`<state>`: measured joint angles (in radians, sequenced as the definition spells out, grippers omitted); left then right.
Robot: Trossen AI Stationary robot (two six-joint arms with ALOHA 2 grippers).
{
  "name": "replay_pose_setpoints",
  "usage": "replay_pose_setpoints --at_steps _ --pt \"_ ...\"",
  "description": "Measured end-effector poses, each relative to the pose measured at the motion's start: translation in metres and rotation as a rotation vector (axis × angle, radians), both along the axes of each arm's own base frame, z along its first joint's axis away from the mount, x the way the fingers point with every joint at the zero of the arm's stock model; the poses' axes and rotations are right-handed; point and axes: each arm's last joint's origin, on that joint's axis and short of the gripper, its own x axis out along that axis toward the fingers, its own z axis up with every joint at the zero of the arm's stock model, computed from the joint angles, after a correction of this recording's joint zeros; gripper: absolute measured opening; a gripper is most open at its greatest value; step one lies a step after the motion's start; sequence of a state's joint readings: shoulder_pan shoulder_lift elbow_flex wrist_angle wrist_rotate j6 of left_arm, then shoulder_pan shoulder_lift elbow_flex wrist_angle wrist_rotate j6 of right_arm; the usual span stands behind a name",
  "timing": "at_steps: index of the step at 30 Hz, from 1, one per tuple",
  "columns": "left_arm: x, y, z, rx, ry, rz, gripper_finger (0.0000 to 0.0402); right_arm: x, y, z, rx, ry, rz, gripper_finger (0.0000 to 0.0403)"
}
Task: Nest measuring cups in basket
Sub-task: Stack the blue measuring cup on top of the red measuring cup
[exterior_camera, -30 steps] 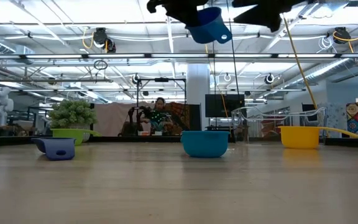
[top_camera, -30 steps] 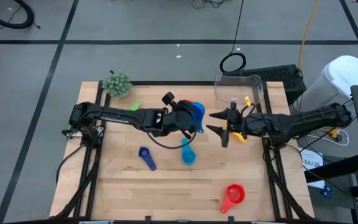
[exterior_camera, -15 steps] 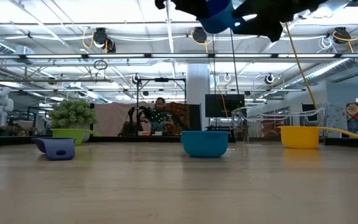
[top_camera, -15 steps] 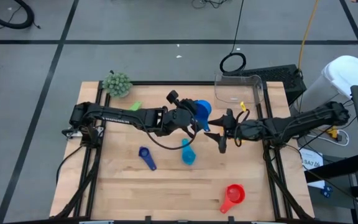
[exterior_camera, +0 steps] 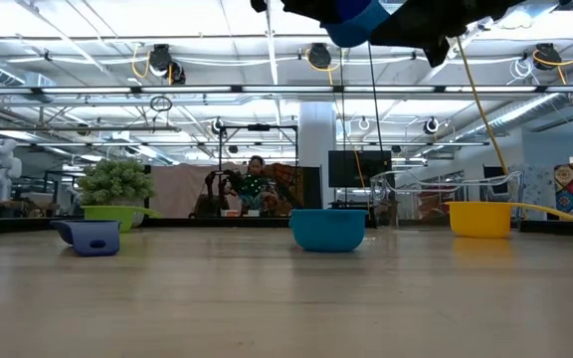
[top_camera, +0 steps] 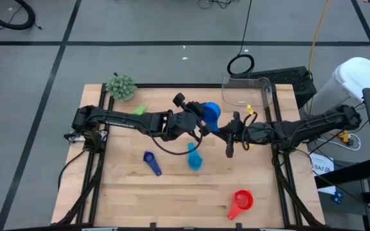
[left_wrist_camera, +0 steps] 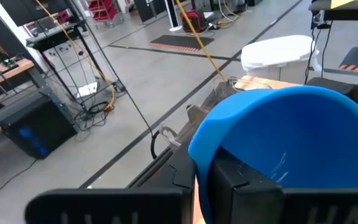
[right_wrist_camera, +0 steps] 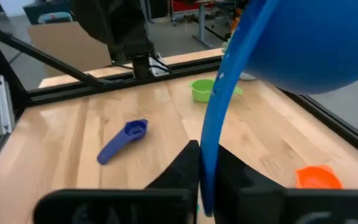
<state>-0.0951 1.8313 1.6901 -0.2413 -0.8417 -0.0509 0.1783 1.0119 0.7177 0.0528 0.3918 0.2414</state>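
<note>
Blue cup (top_camera: pixel 210 113), both jaws clamping it

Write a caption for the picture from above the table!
Both grippers, left and right, hold a big blue measuring cup together above the wooden table.

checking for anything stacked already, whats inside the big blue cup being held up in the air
From the left wrist view, the big blue cup looks empty: only bare blue inner wall shows. Its bottom is hidden behind the left claw, so a smaller cup lying there cannot be ruled out.
</note>
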Motion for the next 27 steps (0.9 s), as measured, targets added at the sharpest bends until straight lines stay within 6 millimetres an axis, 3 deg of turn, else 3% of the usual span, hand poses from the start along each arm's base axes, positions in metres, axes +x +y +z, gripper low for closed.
replay_pose_setpoints --at_steps 9,13,20,27 --pt "0.001 -0.004 -0.001 0.053 0.088 -0.104 0.0038 -0.001 0.001 0.001 0.005 0.001 0.029 0.0001" --pt "-0.006 -0.013 0.014 0.105 0.076 -0.19 0.0054 -0.004 -0.001 0.005 0.013 -0.02 0.035 0.0001" --pt "-0.026 -0.023 0.042 0.13 0.021 -0.257 0.0134 -0.01 -0.019 0.015 -0.025 -0.075 -0.044 0.0001" --pt "-0.036 -0.028 0.039 0.096 0.088 -0.267 0.0215 -0.02 -0.024 0.022 0.036 -0.106 -0.064 0.0"
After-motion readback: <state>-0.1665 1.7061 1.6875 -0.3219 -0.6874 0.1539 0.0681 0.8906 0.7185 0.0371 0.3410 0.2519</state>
